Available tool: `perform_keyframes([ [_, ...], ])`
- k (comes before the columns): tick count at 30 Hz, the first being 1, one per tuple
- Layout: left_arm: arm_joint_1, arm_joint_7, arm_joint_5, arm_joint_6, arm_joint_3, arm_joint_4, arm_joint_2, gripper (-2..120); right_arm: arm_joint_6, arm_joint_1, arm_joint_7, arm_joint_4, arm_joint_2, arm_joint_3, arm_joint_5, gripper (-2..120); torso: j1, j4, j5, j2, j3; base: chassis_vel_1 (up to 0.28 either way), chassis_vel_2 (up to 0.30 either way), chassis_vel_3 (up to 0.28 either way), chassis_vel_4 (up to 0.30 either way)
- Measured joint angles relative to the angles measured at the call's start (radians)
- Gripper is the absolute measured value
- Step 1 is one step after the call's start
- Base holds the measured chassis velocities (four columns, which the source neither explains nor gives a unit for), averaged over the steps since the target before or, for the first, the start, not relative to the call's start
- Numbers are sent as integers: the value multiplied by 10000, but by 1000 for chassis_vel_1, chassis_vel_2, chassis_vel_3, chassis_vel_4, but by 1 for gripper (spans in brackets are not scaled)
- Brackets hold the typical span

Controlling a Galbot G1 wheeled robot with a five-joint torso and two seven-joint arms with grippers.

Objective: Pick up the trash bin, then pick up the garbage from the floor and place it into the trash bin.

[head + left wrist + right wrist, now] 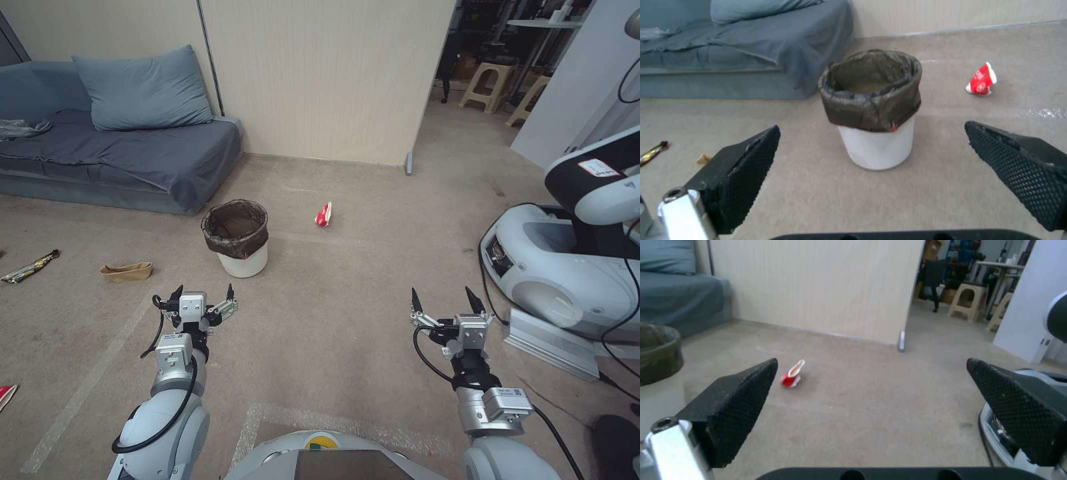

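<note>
Straight ahead of the left gripper [871,133], jaws apart, the trash bin [876,146] stands upright on the carpet, near, untouched. Right gripper [445,301], also apart, sits farther off; left arm's nearer.

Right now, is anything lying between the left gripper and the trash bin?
No. Bare carpet separates the left gripper from the trash bin, as head and left wrist views show.

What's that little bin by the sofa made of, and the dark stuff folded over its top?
The trash bin looks like smooth white plastic: an even, seamless, slightly glossy wall. The dark liner over its rim seems thin plastic film, brown-black, wrinkled and faintly shiny. Both are judged by look alone.
</note>
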Motion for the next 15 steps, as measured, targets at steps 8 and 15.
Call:
perform_keyframes([
  [8,-22,0,20,-10,-5,51,-22,100,99,60,-105,-94,-6,7,4,100,0,0,-1,-1,1,-182,185,182,-186],
  [15,-25,-63,47,-18,-21,53,-47,100,213,180,-219,-237,-10,4,74,100,1,2,1,-1,3,-182,174,177,-171],
])
